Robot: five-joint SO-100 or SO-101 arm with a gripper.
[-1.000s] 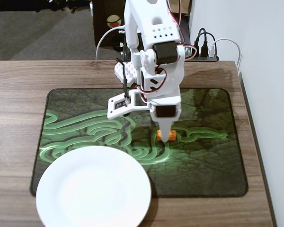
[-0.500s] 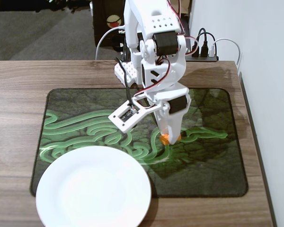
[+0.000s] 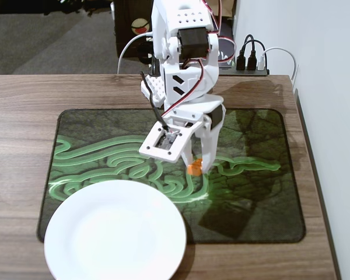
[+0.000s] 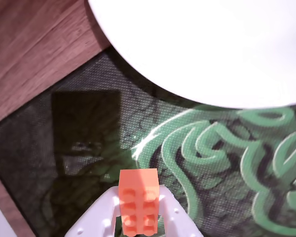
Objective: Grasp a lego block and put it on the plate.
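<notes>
Gripper (image 3: 199, 165) closed on orange brick (image 4: 138, 201), low over green-patterned mat (image 3: 251, 192) on desk (image 3: 23, 105). White plate (image 3: 115, 232) nearby at mat's front-left corner, apart from brick.

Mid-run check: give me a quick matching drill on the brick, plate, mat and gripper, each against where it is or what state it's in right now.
Things:
1. brick
2. plate
3. mat
4. gripper

Places or states:
A. lies flat on the wooden table, dark with green swirls
B. reaches down to the mat, fingers on either side of the brick
C. bare, resting partly on the mat at its near left corner in the fixed view
D. between the white fingers, off the plate

Pairs: 1-D, 2-C, 3-A, 4-B
</notes>
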